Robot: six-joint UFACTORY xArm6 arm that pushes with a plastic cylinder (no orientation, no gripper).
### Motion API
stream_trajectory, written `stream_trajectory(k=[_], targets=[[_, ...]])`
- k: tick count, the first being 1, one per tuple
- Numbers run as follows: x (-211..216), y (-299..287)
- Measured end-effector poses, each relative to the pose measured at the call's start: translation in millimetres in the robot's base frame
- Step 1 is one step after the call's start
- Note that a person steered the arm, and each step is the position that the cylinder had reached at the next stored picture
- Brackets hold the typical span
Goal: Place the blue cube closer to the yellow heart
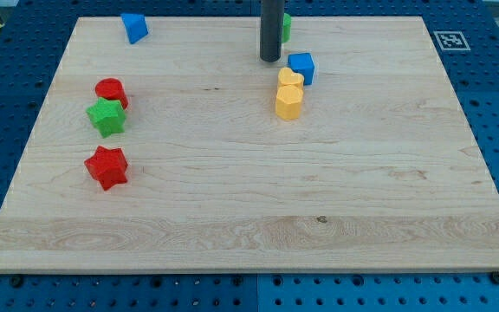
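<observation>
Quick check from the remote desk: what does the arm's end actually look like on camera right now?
Only a straight, smooth, dark grey rod shows, entering from the view's top. It is cylindrical and plain: no markings, cables or sleeve visible. My tip is a flat, blunt end. The rest of the arm is out of view.

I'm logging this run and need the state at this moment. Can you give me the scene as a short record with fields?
goal: blue cube closer to yellow heart
my tip: just to the view's left of the blue cube, slightly above it
blue cube: touching or nearly touching the yellow heart at its upper right
yellow heart: mid-board, directly above the yellow hexagon
behind rod: green block, mostly hidden
top left: blue block
left group: red cylinder, green star, red star
surface: wooden board
</observation>
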State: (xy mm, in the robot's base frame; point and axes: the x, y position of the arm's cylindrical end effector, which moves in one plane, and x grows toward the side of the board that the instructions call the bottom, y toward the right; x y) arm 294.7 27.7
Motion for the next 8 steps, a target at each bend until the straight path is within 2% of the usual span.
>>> stream_trajectory(k=[1,3,4,5,6,7,8], targets=[[8.1,-5.5],[27.8,-77.3],[27.5,-57.0],[4.3,-7.0],[-14.0,8.4],[-5.1,37.5],[25.9,50.0]])
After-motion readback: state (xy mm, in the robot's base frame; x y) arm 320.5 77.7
